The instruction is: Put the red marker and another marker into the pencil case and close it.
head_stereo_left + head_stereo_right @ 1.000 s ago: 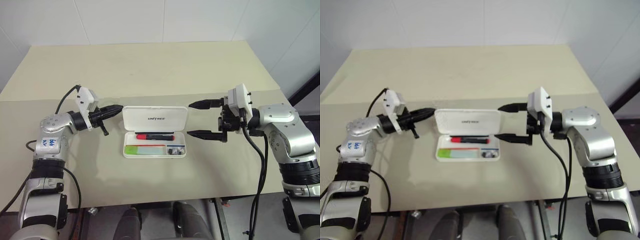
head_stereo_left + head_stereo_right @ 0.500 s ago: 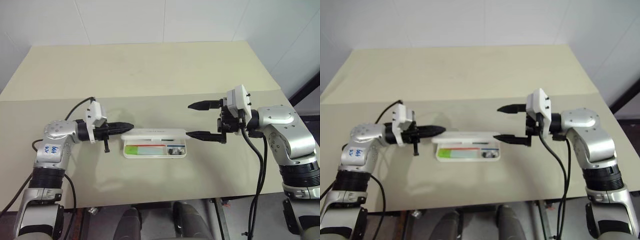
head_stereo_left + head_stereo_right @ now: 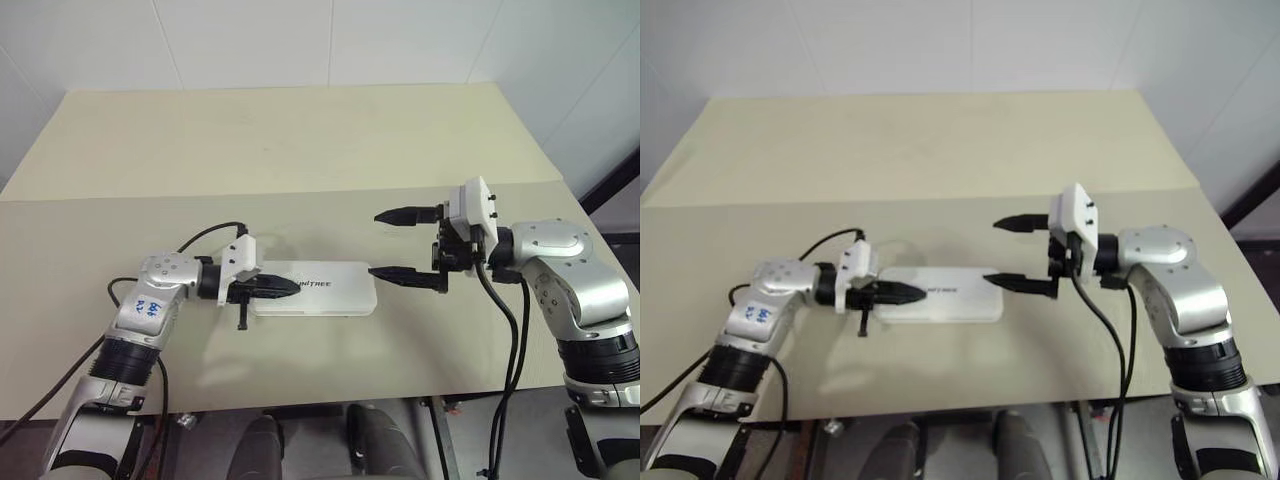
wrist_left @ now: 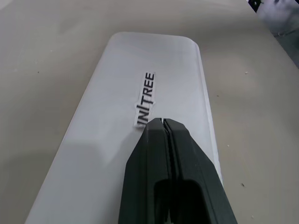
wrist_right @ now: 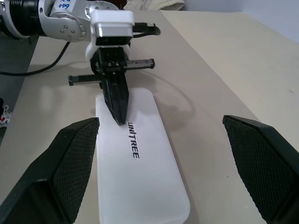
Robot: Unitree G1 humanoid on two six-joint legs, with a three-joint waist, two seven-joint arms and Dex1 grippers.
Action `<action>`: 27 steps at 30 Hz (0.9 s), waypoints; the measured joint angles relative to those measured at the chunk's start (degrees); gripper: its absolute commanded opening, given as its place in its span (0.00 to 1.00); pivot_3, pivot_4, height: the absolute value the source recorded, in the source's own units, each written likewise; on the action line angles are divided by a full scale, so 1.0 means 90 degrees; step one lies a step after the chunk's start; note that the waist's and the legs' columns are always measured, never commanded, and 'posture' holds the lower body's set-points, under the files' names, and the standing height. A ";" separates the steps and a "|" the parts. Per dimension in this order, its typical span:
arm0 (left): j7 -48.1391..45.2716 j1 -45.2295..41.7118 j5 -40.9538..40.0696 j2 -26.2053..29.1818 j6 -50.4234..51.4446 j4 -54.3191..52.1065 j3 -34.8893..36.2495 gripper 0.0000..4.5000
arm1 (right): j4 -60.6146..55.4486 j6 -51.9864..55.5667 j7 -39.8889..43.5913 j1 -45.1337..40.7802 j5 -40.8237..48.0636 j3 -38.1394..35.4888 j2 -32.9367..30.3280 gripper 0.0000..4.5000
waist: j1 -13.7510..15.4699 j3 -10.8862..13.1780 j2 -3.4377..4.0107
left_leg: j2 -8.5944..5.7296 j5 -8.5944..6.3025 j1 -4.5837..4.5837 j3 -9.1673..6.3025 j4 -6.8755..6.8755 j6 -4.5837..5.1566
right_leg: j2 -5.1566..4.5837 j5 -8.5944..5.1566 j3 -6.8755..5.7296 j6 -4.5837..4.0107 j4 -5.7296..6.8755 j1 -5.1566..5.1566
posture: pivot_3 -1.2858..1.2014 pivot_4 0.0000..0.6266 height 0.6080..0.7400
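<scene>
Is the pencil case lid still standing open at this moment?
No. The pencil case lies flat with its lid down, UNITREE print facing up, and the left gripper rests its shut jaws over the lid.

Pencil case (image 3: 325, 289) lid down; left tool (image 3: 290, 288) pinched together over lid; right tool (image 3: 392, 243) agape.

Both arms are built of rounded, brushed silver-grey metal segments joined by ribbed black rings, and the silver shell of the left arm (image 3: 150, 305) carries a small white sticker with blue handwritten marks. Each wrist ends in a boxy white plastic camera housing (image 3: 473, 205) with small dark screw heads, ahead of a black gripper frame with a toothed rack bar and two tapering matte-black fingers, those of the right gripper (image 3: 400, 245) faced with cross-hatched pads. Thin black cables loop from the housings back along the forearms and hang below the elbows.
</scene>
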 measured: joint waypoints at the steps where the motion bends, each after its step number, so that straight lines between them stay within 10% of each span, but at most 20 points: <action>1: 0.0000 0.0008 0.0006 0.0009 0.0050 -0.0035 -0.0014 0.00 | -0.0058 0.0014 -0.0035 0.0019 0.0027 0.0000 0.0002 1.00 | -0.0001 -0.0001 0.0001 | 0.0000 0.0000 0.0005 0.0000 0.0000 0.0000 | 0.0000 0.0000 0.0000 -0.0001 -0.0001 0.0005 | 0.52 0.24 1.00; 10: 0.0206 0.0588 -0.0374 0.0165 0.0433 -0.0661 0.0526 0.00 | -0.0115 -0.0005 -0.0132 0.0173 0.0071 -0.0002 0.0006 1.00 | -0.0011 0.0000 0.0001 | 0.0005 0.0000 0.0001 -0.0003 -0.0005 0.0000 | 0.0002 -0.0004 -0.0002 -0.0007 0.0002 -0.0004 | 0.52 0.24 1.00; 24: 0.0736 0.1808 -0.1194 0.0969 -0.0420 -0.1268 0.3158 0.95 | 0.1280 -0.0975 0.0407 -0.0270 -0.0190 -0.0014 0.0107 1.00 | -0.0012 0.0003 0.0005 | 0.0005 -0.0003 -0.0003 0.0000 -0.0014 0.0001 | -0.0003 -0.0005 -0.0004 -0.0009 -0.0012 -0.0006 | 0.52 0.24 1.00; 27: 0.0847 0.2077 -0.1345 0.1102 -0.0287 -0.1499 0.3543 1.00 | 0.1507 -0.1248 0.0527 -0.0335 -0.0297 -0.0035 0.0068 1.00 | -0.0012 0.0003 0.0005 | 0.0004 -0.0004 -0.0003 0.0001 -0.0015 -0.0001 | -0.0005 -0.0005 -0.0004 -0.0009 -0.0018 -0.0004 | 0.52 0.24 1.00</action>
